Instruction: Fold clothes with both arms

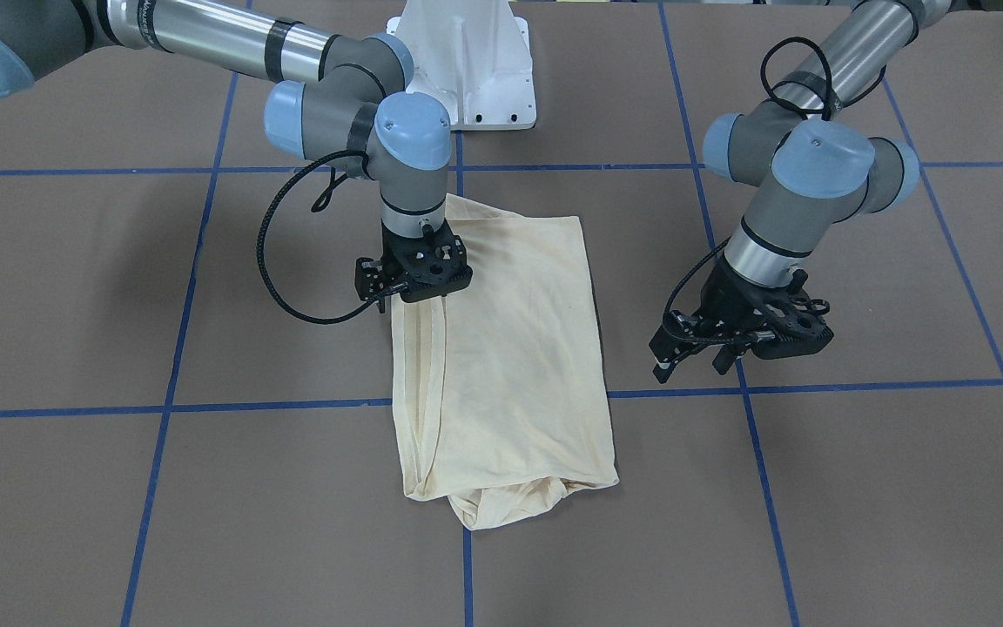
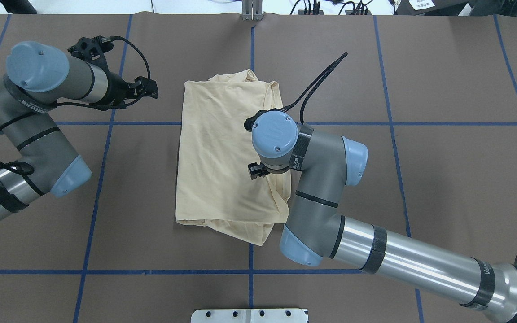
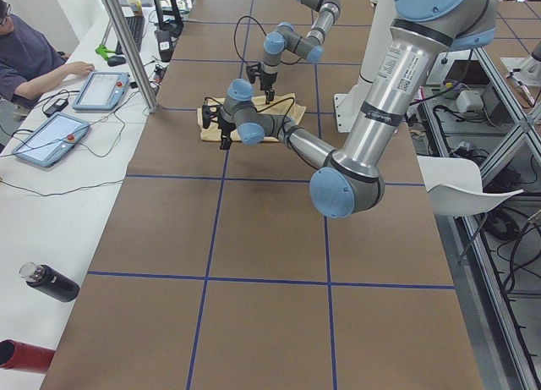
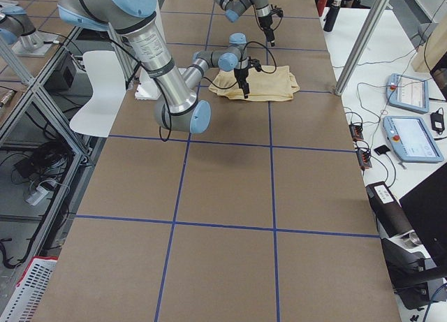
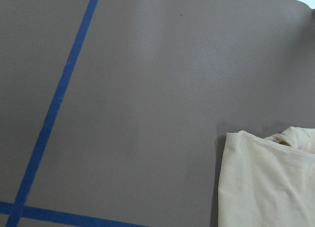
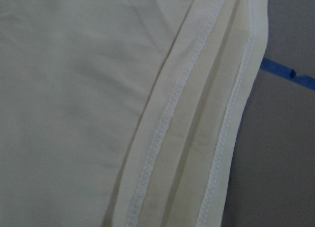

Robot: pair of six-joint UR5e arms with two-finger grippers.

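The clothes are one pale cream shirt (image 1: 501,348) (image 2: 218,157), lying folded into a long rectangle in the middle of the table. A bunched end points away from the robot. My right gripper (image 1: 414,292) points straight down onto the shirt's hemmed side edge near the robot's end. Its fingertips do not hold cloth. The right wrist view shows the shirt (image 6: 74,89) with its stitched hems, very close. My left gripper (image 1: 691,366) (image 2: 153,89) hovers open over bare table beside the shirt, holding nothing. A shirt corner (image 5: 266,182) shows in the left wrist view.
Blue tape lines (image 1: 275,405) divide the brown table surface. The white pedestal base (image 1: 467,61) stands at the robot's side. A person (image 3: 25,60) sits at a side bench with tablets (image 3: 51,136), and a dark bottle (image 3: 51,282) lies there.
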